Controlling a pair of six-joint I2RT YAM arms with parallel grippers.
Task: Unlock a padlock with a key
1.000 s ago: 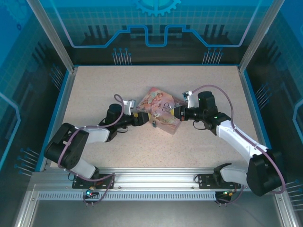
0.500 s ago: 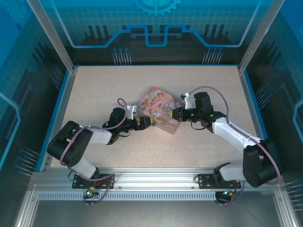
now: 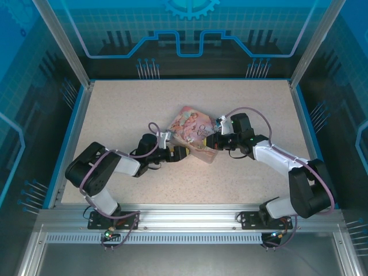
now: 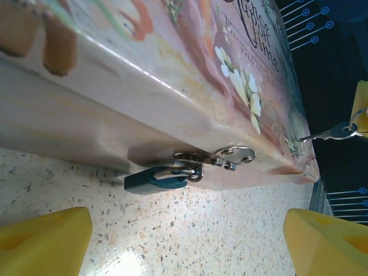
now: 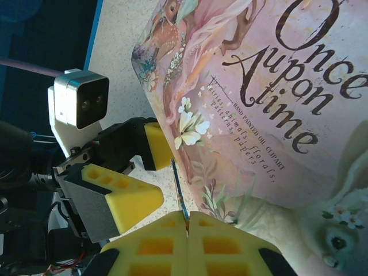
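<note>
Glossy pink printed tin box (image 4: 115,75) with a shiny metal hasp (image 4: 221,156). The padlock (image 4: 154,180) has a smooth blue body. Silvery metal key (image 4: 328,134). Matt, speckled tabletop (image 4: 218,230).

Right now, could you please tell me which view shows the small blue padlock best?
The left wrist view: the small blue padlock is sharp, hooked through the clasp of the pink tin box. The top external view leaves it too small to tell.
</note>
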